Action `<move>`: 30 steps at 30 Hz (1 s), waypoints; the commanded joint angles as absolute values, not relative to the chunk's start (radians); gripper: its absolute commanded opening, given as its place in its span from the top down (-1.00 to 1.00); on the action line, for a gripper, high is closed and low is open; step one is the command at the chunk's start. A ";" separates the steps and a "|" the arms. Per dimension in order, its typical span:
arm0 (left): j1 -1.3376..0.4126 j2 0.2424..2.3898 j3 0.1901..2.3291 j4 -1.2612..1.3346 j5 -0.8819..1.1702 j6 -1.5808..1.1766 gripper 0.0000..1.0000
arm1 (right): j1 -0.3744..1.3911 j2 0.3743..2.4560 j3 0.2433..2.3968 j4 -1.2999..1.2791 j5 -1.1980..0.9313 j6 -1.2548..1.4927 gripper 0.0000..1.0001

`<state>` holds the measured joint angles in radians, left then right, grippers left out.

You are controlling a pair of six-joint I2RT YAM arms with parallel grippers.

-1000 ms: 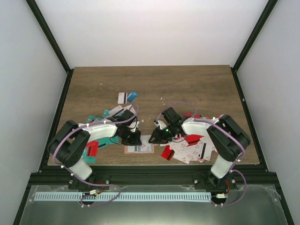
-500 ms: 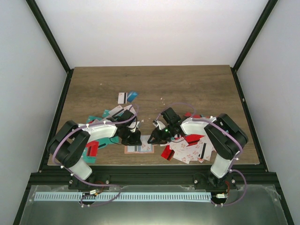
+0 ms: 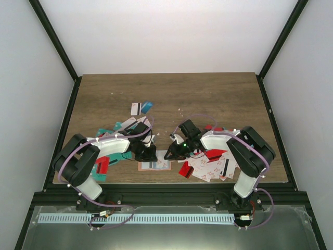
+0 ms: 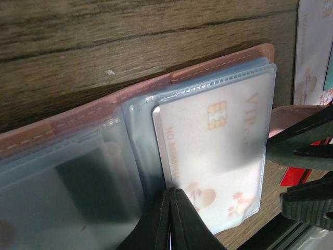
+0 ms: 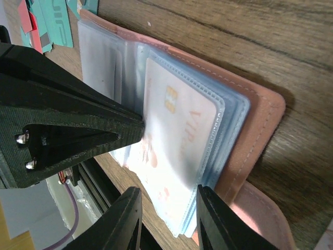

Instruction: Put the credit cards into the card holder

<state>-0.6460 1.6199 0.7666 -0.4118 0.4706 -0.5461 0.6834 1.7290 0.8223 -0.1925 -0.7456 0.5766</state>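
Right tool crowding left tool over card holder edge.

Two white-and-black arms wear looping purple cables.

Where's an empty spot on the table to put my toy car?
The far half of the table is bare wood, behind the two lone cards. The near edge is crowded: the left card pile, the right card pile, and the pink card holder between them under the left gripper and right gripper.
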 commanded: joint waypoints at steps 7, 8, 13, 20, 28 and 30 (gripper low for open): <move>-0.657 1.648 0.731 -0.443 0.400 -0.541 0.92 | 0.690 1.721 0.817 -0.187 -0.739 0.559 0.37; -0.657 1.648 0.732 -0.442 0.400 -0.541 0.92 | 0.690 1.722 0.819 -0.186 -0.741 0.558 0.37; -0.657 1.646 0.732 -0.442 0.400 -0.541 0.92 | 0.690 1.730 0.826 -0.176 -0.757 0.560 0.38; -0.657 1.649 0.735 -0.440 0.402 -0.541 0.92 | 0.690 1.736 0.836 -0.165 -0.778 0.557 0.41; -0.657 1.651 0.739 -0.440 0.400 -0.542 0.92 | 0.698 1.742 0.839 -0.144 -0.813 0.550 0.43; -0.657 1.648 0.739 -0.442 0.399 -0.543 0.92 | 0.706 1.749 0.845 -0.141 -0.823 0.547 0.42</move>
